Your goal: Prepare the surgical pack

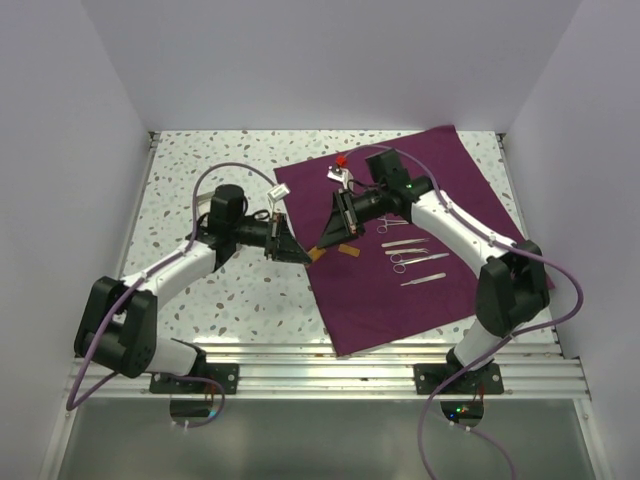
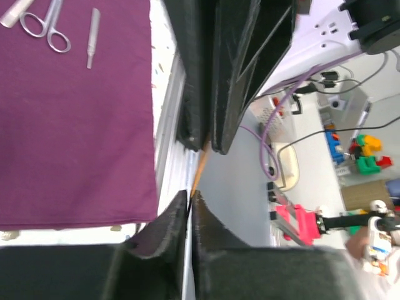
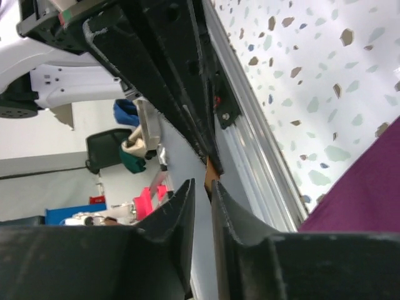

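At the cloth's [image 1: 440, 180] 9 o'clock edge the left pincer [image 2: 189, 199] pinches the strip [image 2: 201, 164], the right pincer [image 3: 203, 187] is narrow round its other end, I can't tell if gripping, so right should open wide before left pulls away.

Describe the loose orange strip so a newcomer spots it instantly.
Find the purple cloth on the right half of the table. Left of its row of steel instruments lies a short orange strip. Unlike the second strip, raised between the left end effector and right end effector, it lies flat on the cloth.
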